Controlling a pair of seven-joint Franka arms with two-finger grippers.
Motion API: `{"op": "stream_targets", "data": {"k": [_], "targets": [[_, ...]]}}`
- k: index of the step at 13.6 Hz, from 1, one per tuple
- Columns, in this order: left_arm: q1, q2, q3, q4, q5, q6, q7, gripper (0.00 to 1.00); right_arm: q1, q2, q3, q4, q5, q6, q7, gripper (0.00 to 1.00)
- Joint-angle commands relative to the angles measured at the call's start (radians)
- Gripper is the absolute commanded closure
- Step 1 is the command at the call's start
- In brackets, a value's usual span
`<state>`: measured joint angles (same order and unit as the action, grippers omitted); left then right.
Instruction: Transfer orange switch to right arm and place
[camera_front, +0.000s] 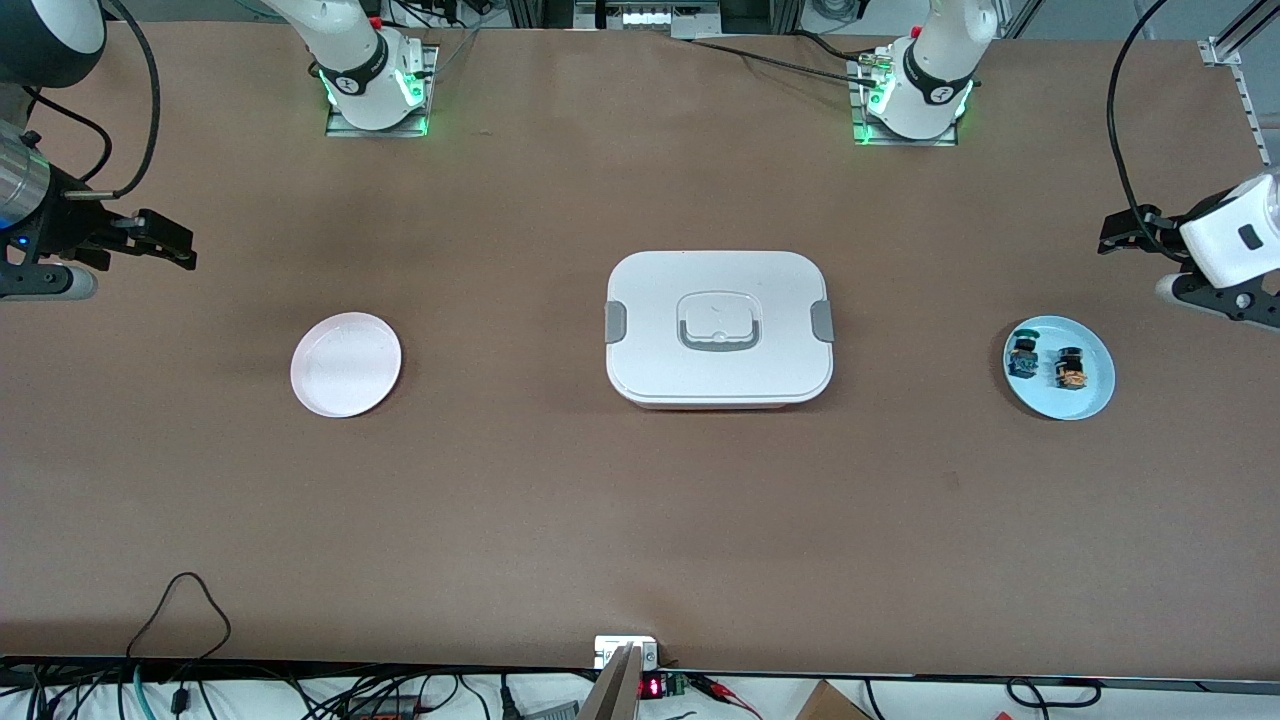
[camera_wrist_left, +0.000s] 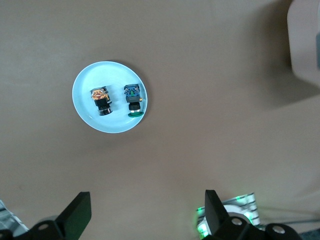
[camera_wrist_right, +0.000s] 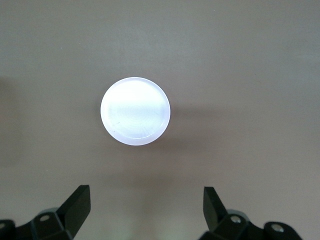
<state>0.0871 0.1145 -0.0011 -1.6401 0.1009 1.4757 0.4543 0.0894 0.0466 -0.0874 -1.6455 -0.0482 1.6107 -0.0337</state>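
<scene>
The orange switch (camera_front: 1072, 369) (camera_wrist_left: 101, 100) lies on a light-blue plate (camera_front: 1090, 398) (camera_wrist_left: 90, 80) toward the left arm's end of the table. A similar switch with blue-green parts (camera_front: 1024, 355) (camera_wrist_left: 133, 99) lies beside it on the same plate. My left gripper (camera_front: 1132, 265) (camera_wrist_left: 146, 200) hangs open and empty over bare table close to that plate, touching nothing. At the right arm's end of the table, my right gripper (camera_front: 165, 245) (camera_wrist_right: 146, 194) also hangs open and empty, over bare table beside a white plate (camera_front: 346, 364) (camera_wrist_right: 135, 111) with nothing on it.
A white lidded box (camera_front: 718, 328) (camera_wrist_left: 305, 40) with grey side clips and a handle on its lid stands in the middle of the table, between the two plates. Brown tabletop lies all around it. Cables hang along the table's edge nearest the front camera.
</scene>
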Motion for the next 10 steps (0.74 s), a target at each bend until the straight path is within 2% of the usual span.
{"op": "stream_targets", "data": {"k": [1, 7, 10], "targets": [[0.054, 0.005, -0.003, -0.062, 0.022, 0.064, 0.191, 0.00, -0.008, -0.004, 0.009, 0.013, 0.014, -0.011, -0.011, 0.00], [0.129, 0.002, -0.003, -0.219, 0.022, 0.253, 0.530, 0.00, -0.007, -0.005, 0.012, 0.010, 0.014, -0.008, -0.011, 0.00], [0.157, 0.005, -0.003, -0.303, 0.022, 0.388, 0.726, 0.00, -0.004, -0.011, 0.014, 0.006, 0.014, 0.014, -0.009, 0.00]]}}
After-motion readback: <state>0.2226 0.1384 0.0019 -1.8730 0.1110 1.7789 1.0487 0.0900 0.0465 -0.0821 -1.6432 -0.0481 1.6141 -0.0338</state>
